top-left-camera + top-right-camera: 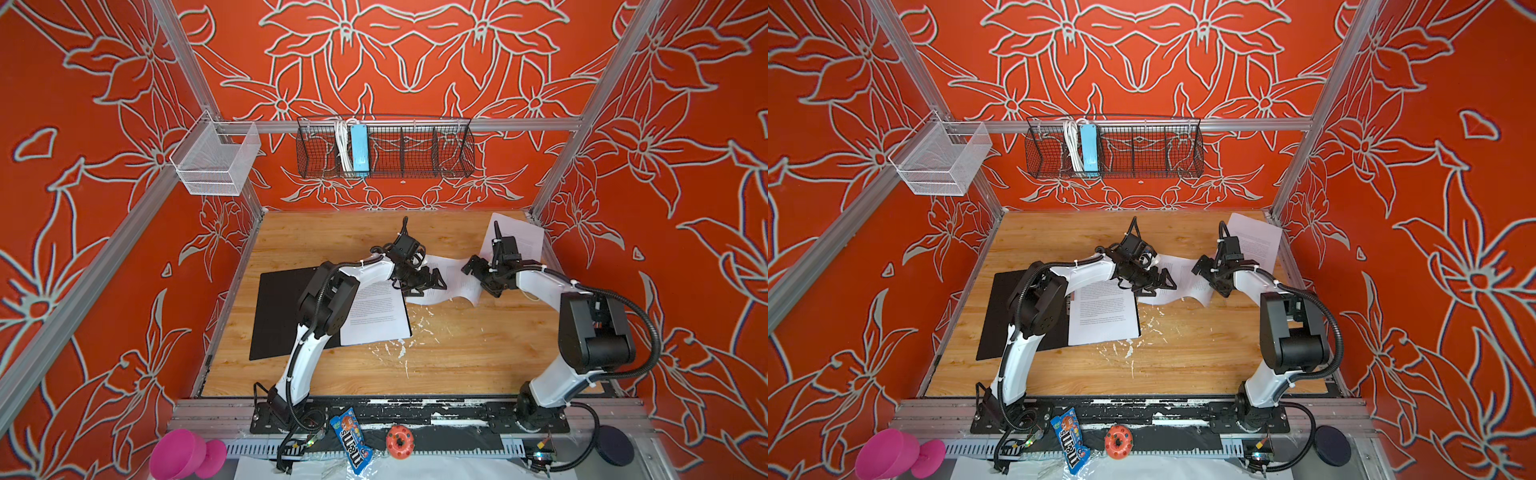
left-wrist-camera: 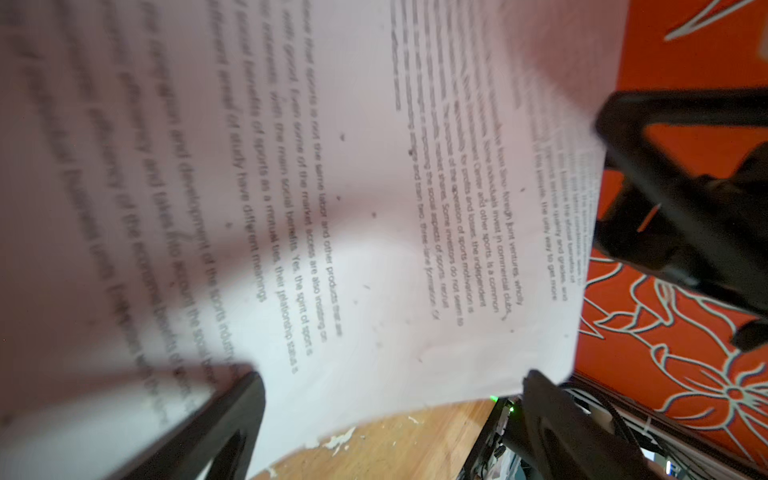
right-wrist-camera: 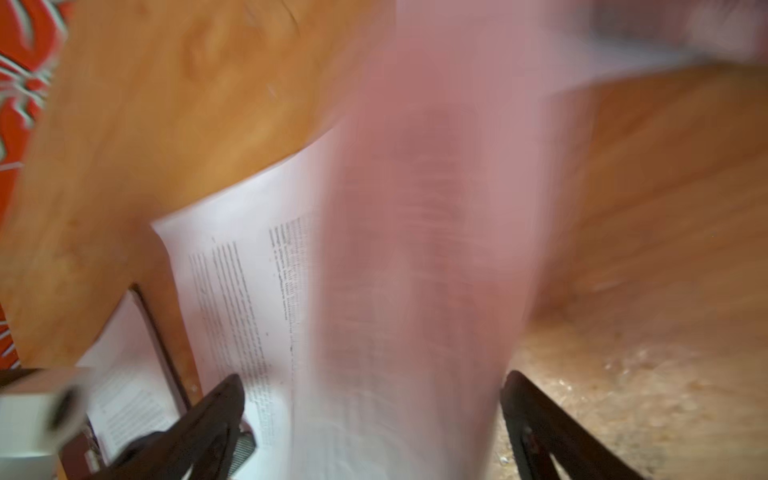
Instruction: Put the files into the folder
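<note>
Folder (image 1: 282, 307) lies open on the surface (image 1: 457, 361), black inside up, ready to take paper from above. A filed sheet (image 1: 374, 316) lies flat on its right half; I judge that one done. Just right of the folder, the mid sheet (image 1: 451, 278) is buckled into a wave rather than flat, with the left claw (image 1: 434, 282) at its left end and the right claw (image 1: 478, 276) at its right end. I read the two-sided approach as a way to keep limp paper from folding over on the way to the folder. Both claws gape wide. In the left wrist view the left claw (image 2: 392, 382) has the mid sheet (image 2: 374, 208) lying across the gap, and its fingers (image 2: 245, 399) are not pinching it. In the right wrist view the right claw (image 3: 374, 384) is spread the same way. So nothing is gripped at present. The far sheet (image 1: 523, 237) sits well right of the folder and farther back, not yet filed. Hidden: the left arm (image 1: 320, 299) covers the folder's spine and part of the filed sheet, so I cannot tell if more than one page lies there. The right arm (image 1: 540, 286) overlaps the far sheet's near edge. I cannot tell whether the mid sheet rests on the surface or on a claw. The right wrist view is badly smeared, and the mid sheet (image 3: 415, 270) is a pink blur there. The folder's outside is not in view.
</note>
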